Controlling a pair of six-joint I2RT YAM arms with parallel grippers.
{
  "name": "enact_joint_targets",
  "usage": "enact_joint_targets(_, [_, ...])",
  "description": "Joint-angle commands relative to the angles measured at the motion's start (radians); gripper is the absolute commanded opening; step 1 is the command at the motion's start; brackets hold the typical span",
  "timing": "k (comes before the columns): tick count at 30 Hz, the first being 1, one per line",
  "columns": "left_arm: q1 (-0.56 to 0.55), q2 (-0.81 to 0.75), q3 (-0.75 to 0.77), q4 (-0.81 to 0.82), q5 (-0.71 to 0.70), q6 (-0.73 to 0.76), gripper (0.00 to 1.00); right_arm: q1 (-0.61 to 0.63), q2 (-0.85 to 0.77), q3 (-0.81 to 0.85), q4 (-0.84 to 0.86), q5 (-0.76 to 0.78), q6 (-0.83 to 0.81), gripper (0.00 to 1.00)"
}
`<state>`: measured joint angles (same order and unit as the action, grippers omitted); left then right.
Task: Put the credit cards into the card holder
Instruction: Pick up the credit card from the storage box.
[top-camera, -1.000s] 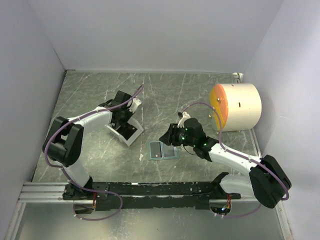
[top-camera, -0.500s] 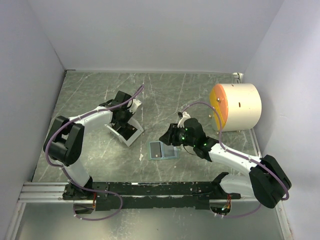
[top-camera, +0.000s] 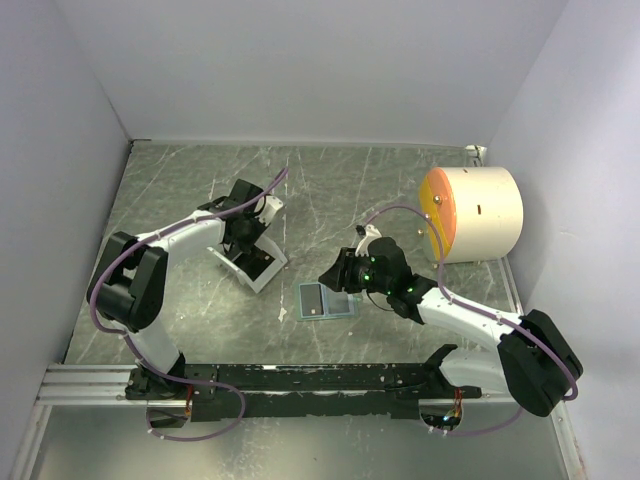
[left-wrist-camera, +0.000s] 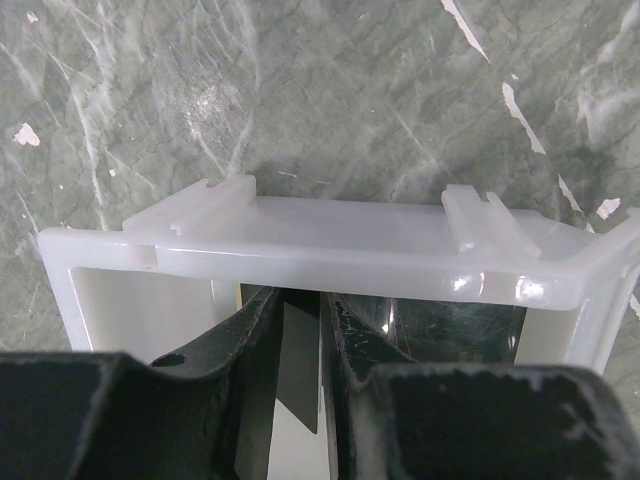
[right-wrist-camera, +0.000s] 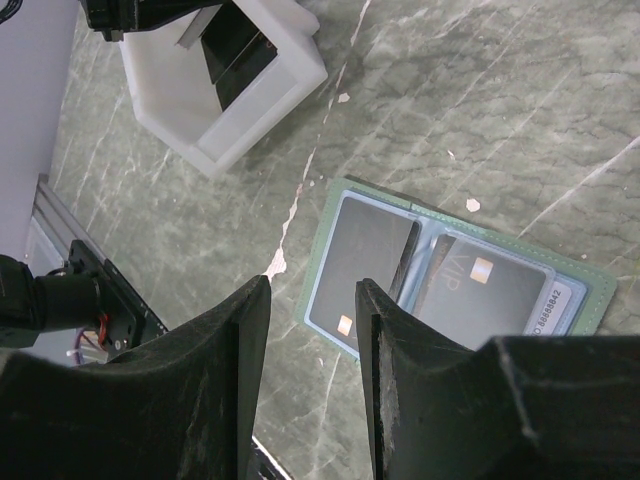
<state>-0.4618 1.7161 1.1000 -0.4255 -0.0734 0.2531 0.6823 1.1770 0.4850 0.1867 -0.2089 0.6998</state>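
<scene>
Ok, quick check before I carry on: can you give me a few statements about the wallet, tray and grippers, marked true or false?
1. The pale green folding wallet lies open on the grey marbled table. True.
2. The right gripper is clamped on a card. False: its jaws are open and empty, above the wallet.
3. The left gripper reaches into the shallow white plastic tray, closed on a black card. True.
4. The wallet's pockets are all empty. False: dark cards already sit in them.
5. The tray sits on top of the wallet. False: they lie apart on the table.
</scene>
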Motion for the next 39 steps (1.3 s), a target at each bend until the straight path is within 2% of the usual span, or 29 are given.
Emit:
enact_joint_targets(1, [0.003,0.0,0.032,-0.042,0.047,-0.012,0.31,0.0,0.0,0.007,0.016,0.009,0.0,0.4])
enact_joint_targets(13, [0.003,-0.006,0.061,-0.088,0.025,-0.025,0.21,0.002,-0.005,0.011,0.014,0.007,0.005,0.4])
enact_joint_targets(21, [0.003,-0.04,0.08,-0.111,-0.039,-0.039,0.16,0.002,-0.009,0.004,0.011,0.009,0.012,0.4])
enact_joint_targets(28, [0.003,-0.059,0.087,-0.124,-0.091,-0.043,0.07,0.002,-0.005,0.011,0.007,0.009,0.015,0.4])
enact_joint_targets(39, [0.004,-0.107,0.102,-0.131,-0.187,-0.076,0.07,0.003,0.002,0.015,-0.005,0.011,0.019,0.4])
